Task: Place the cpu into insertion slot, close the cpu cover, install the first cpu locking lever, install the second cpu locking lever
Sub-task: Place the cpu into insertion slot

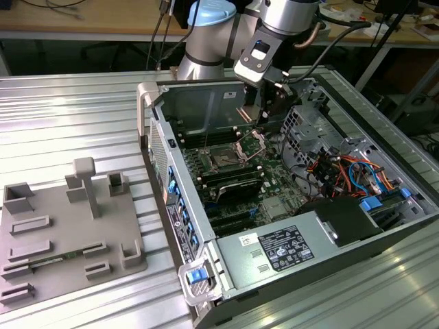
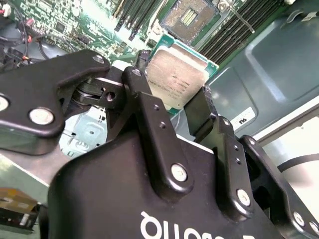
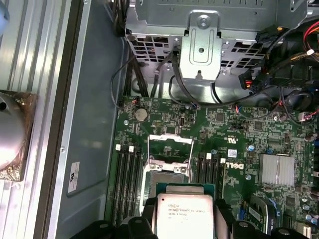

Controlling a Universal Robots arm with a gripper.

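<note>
**One cpu [image 2: 177, 74] held, insertion slot [image 3: 167, 174] not yet filled**

My gripper [image 2: 172, 92] is clenched on the cpu, pinching two opposite edges. I judge step one is in hand: the cpu hangs above the circuit board [image 3: 234, 129], apart from the insertion slot, which lies bare. In the exterior view the slot sits at seven o'clock from my gripper; the cpu cover [image 3: 171, 137] stands raised at the slot's two o'clock. Farther out, the open computer case [image 1: 199, 103] rests on the ribbed surface [image 1: 68, 110]. Seating calls for squaring cpu to slot and a level descent.
</note>
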